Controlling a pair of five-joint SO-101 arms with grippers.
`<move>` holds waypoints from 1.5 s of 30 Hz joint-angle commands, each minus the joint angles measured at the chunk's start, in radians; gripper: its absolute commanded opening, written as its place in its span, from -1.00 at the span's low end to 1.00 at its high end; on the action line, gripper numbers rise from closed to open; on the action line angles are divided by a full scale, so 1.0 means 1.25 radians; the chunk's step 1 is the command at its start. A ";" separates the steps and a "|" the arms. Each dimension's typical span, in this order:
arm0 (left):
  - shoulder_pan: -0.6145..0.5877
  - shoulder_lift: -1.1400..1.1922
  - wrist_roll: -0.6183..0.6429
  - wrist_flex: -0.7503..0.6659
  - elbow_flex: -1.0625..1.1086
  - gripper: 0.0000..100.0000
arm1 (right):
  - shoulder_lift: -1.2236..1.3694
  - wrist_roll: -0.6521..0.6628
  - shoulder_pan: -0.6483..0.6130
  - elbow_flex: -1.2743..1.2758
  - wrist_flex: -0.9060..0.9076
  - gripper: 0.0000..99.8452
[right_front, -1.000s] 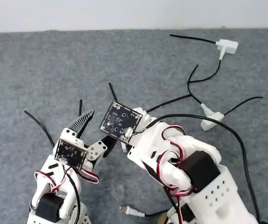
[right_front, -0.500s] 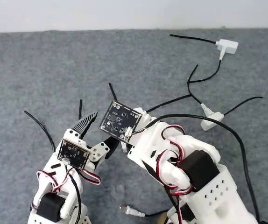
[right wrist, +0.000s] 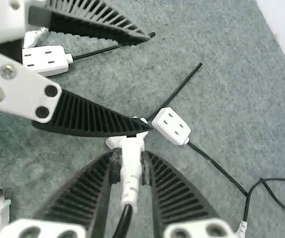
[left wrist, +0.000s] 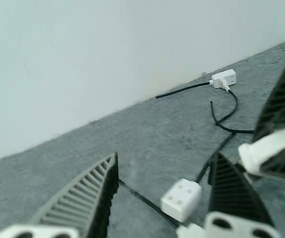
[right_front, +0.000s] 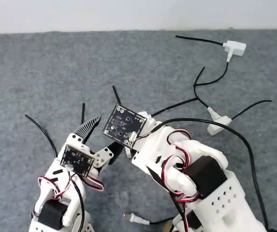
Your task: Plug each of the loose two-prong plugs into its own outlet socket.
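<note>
Plug (right wrist: 131, 178) clamped in right gripper (right wrist: 130, 154) jaws — tip beside a white outlet socket (right wrist: 171, 125). Left gripper (left wrist: 165, 158) jaws apart — nothing between.

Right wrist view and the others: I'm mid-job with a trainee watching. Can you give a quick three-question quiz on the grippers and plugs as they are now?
1. True or false: the right gripper is shut on a white plug.
2. Pick one: the left gripper is A) open, B) shut, C) impossible to judge.
3. Short answer: in the left wrist view, what white thing lies beyond that gripper's fingers?

Key: 1 true. 2 A. 3 a socket.
</note>
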 commanded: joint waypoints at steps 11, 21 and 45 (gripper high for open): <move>-0.389 -0.002 0.069 -0.248 0.006 -0.41 | 0.374 0.187 0.007 -0.075 -0.001 -0.98; -0.441 -0.002 0.080 -0.261 0.002 -0.41 | 0.729 0.412 0.006 -0.378 0.091 -0.98; -0.468 -0.007 0.088 -0.264 -0.003 -0.41 | 0.931 0.497 0.080 -0.477 0.064 -0.98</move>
